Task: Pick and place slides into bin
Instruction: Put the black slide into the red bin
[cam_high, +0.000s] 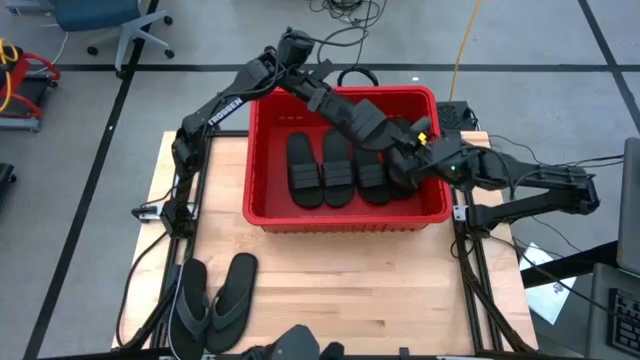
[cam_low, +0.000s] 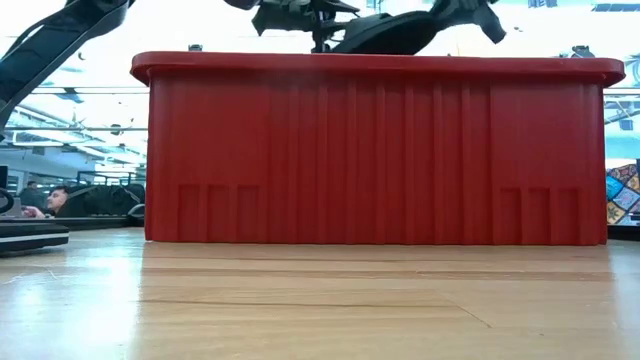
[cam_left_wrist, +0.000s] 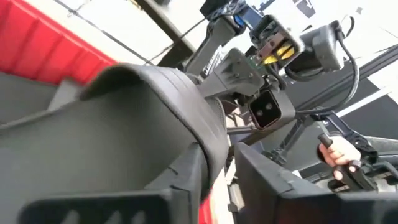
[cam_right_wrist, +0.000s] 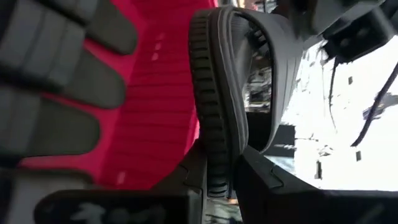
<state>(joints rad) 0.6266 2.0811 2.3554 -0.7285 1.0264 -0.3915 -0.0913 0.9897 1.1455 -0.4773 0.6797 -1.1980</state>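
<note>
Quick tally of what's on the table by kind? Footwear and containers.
Band-strap slides flat in the red bin: 4 seen; the arms may hide more
Held slide over the bin, in the right gripper: 1
Flip-flops on the table: 2
Red bin: 1
Total: 7 sandals, 1 bin

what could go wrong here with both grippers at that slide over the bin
The right gripper pinches one slide above the red bin as the left gripper lets go; pulling apart could tear it loose or strain an arm. Dropped, it may land askew on the slides already inside.
</note>
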